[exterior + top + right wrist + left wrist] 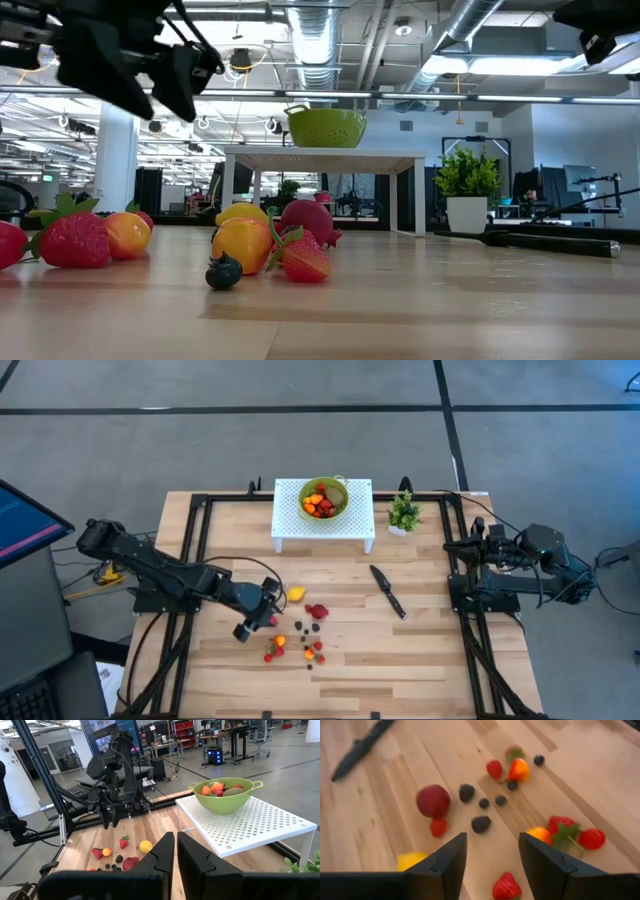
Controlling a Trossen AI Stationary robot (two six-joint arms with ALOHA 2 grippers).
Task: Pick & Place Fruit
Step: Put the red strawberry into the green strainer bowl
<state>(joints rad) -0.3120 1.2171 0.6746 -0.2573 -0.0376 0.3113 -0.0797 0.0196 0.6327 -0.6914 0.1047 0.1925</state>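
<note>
Wooden counter [420, 650] carries scattered fruit [300, 635]; left pincer [256, 622] hovers open, empty; crowded berries risk being knocked aside during descent

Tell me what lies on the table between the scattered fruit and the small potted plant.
The black knife lies there, alone on bare wood between the scattered fruit and the potted plant; the high view shows it.

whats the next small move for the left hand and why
Probably lower the left hand onto a nearby loose fruit, maybe the dark berry ahead of its fingers. Its fingers are apart, empty and above the table, and the green bowl already holds fruit.
</note>
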